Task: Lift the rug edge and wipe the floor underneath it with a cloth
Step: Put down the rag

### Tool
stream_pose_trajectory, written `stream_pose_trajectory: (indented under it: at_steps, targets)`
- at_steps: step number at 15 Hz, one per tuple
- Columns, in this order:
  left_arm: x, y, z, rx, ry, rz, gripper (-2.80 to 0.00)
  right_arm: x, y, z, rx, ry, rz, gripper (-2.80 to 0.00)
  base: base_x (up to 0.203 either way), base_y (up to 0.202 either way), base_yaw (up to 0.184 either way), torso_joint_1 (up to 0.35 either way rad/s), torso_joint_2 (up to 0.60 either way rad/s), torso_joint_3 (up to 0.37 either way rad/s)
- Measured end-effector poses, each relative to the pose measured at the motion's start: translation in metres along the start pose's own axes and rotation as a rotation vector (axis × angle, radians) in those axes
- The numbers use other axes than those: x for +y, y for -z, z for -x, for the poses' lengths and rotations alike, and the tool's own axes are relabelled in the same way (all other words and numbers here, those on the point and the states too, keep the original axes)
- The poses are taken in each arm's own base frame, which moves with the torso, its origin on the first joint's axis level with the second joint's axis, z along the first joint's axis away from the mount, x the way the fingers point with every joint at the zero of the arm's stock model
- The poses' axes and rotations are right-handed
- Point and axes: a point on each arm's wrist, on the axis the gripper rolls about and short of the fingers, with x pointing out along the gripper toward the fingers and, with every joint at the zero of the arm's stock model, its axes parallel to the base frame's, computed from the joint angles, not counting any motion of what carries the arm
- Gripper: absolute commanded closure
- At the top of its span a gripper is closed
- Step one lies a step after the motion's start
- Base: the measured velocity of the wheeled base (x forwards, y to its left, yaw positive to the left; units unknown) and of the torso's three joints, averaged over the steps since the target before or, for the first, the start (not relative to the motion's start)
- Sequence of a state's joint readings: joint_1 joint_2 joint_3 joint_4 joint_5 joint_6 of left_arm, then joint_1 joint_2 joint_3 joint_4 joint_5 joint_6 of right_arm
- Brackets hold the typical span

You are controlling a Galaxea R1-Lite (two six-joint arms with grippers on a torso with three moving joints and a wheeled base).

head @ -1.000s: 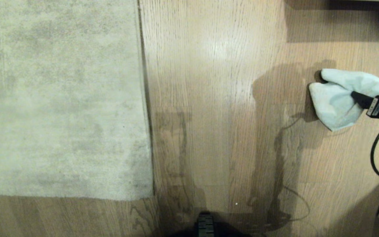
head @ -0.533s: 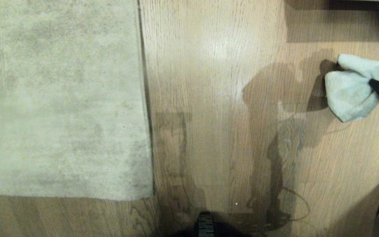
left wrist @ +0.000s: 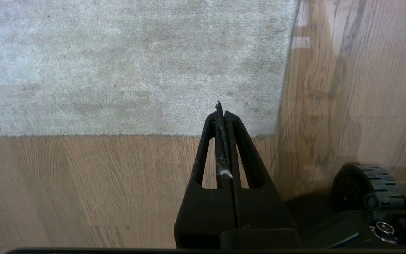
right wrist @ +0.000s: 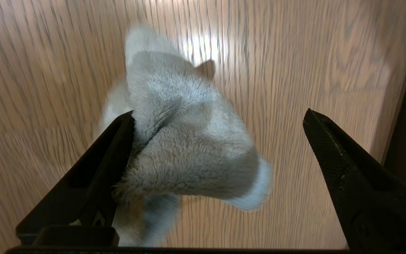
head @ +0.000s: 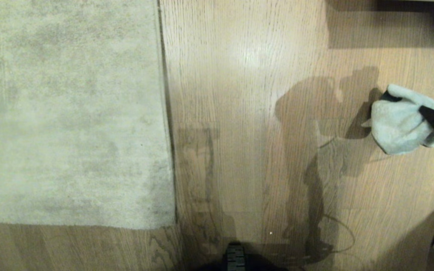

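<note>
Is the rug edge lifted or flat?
Flat: the rug edge lies on the floor, no backing showing.

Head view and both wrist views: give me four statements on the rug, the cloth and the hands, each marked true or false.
1. The rug edge lies flat on the floor. True.
2. The cloth lies on the rug. False: it hangs at the right hand, over bare floor.
3. The right hand's fingers are spread wide. True.
4. The left hand pinches the rug's corner. False: it is shut on nothing, above the corner.
</note>
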State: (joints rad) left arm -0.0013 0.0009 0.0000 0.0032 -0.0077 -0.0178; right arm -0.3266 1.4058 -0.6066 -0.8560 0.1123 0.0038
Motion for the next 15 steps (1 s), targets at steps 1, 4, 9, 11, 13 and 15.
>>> stream_pose_trajectory:
  at_steps: [1, 4, 9, 11, 13, 15]
  targets:
    - [0.000, 0.000, 0.000, 0.000, 0.000, 0.000, 0.00, 0.001, 0.004, 0.002, 0.004, -0.004, -0.001, -2.80, 0.000, 0.000, 0.000, 0.000, 0.00, 0.000]
    - [0.000, 0.000, 0.000, 0.000, 0.001, 0.000, 0.00, 0.012, 0.020, 0.011, 0.052, -0.082, -0.002, -2.80, 0.000, 0.000, 0.000, 0.000, 0.00, 0.000]
    - [0.000, 0.000, 0.000, 0.000, 0.001, 0.000, 0.00, 0.025, 0.014, 0.003, -0.040, -0.272, 0.110, -2.80, 0.000, 0.000, 0.000, 0.000, 0.00, 0.000]
    - [0.000, 0.000, 0.000, 0.000, 0.001, 0.000, 0.00, 0.027, 0.015, -0.003, -0.058, -0.339, 0.174, -2.80, 0.000, 0.000, 0.000, 0.000, 0.00, 0.000]
    - [0.000, 0.000, 0.000, 0.000, 0.001, 0.000, 0.00, 0.028, 0.009, -0.010, -0.119, -0.391, 0.205, -2.80, 0.000, 0.000, 0.000, 0.000, 0.00, 0.000]
    - [0.000, 0.000, 0.000, 0.000, 0.001, 0.000, 0.00, 0.029, 0.005, -0.017, -0.155, -0.410, 0.212, -2.80, 0.000, 0.000, 0.000, 0.000, 0.00, 0.000]
